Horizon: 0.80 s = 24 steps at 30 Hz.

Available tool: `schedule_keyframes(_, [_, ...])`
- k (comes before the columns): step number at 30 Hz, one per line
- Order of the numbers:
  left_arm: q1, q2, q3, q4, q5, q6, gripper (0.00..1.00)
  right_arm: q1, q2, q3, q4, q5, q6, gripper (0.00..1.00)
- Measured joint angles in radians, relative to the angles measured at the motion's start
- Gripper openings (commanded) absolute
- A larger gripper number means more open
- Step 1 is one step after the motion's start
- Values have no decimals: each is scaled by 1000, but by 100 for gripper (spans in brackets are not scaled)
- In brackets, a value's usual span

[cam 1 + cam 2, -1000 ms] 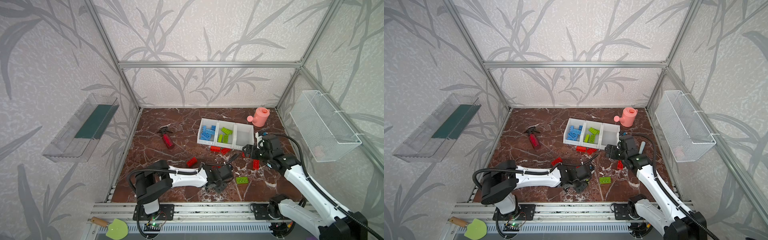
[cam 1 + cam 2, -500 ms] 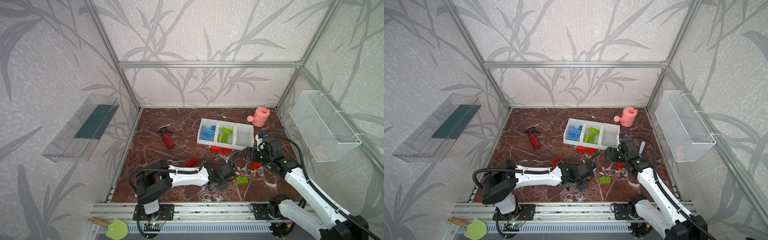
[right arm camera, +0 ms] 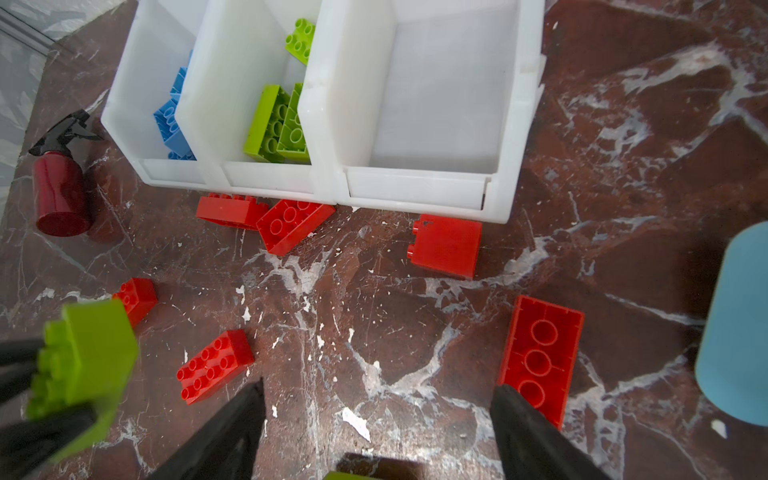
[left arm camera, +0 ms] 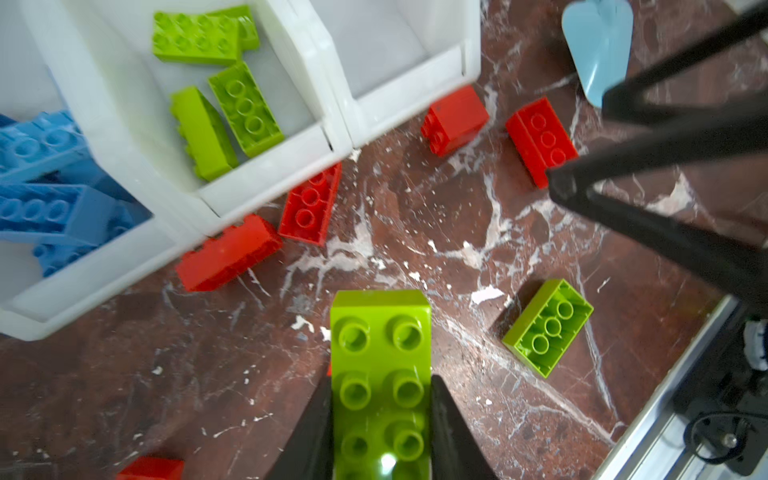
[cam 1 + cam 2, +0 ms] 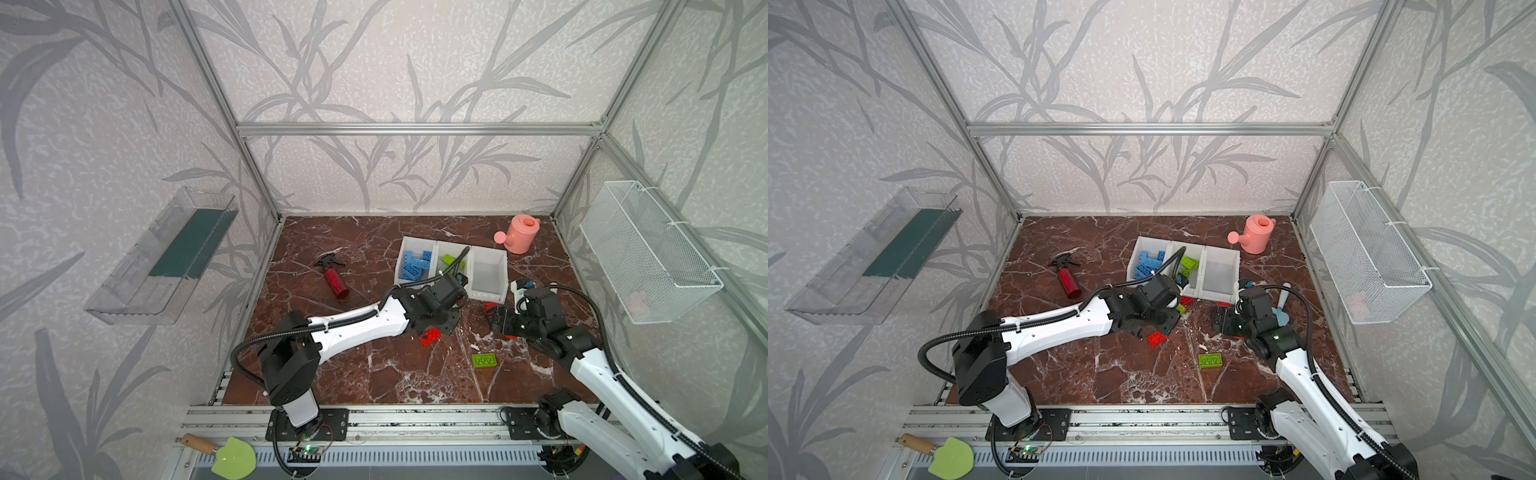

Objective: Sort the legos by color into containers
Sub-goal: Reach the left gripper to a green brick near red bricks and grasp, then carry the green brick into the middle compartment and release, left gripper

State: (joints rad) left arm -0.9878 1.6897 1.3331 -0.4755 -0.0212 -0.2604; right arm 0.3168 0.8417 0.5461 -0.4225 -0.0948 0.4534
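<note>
My left gripper (image 4: 380, 386) is shut on a lime green lego (image 4: 380, 365), held above the floor just in front of the containers (image 5: 486, 296); the same lego shows in the right wrist view (image 3: 83, 357). The left bin holds blue legos (image 5: 413, 266), the middle bin green ones (image 3: 276, 124), and the right bin (image 3: 415, 191) is bare. Several red legos (image 3: 291, 224) lie on the floor along the bins' front. Another green lego (image 5: 484, 360) lies nearer the front. My right gripper (image 3: 376, 399) stands open over bare floor, a long red lego (image 3: 540, 357) beside one finger.
A red spray bottle (image 5: 334, 280) lies left of the bins. A pink watering can (image 5: 519, 235) stands behind them. A light blue scoop (image 5: 1282, 307) lies by the right arm. A wire basket (image 5: 648, 257) hangs on the right wall and a clear tray (image 5: 166, 257) on the left.
The left gripper has closed on a green lego and risen from the front floor toward the bins. The right gripper has barely shifted.
</note>
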Motion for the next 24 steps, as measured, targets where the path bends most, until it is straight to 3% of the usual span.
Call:
schedule_keyframes(12, [136,255,399,-82,42,11,24,25,-23,-56,39,0,11,87])
schedule_keyframes(24, [203,583,789,-242,-23,-45,25,88,-27,-95,98,45,10,87])
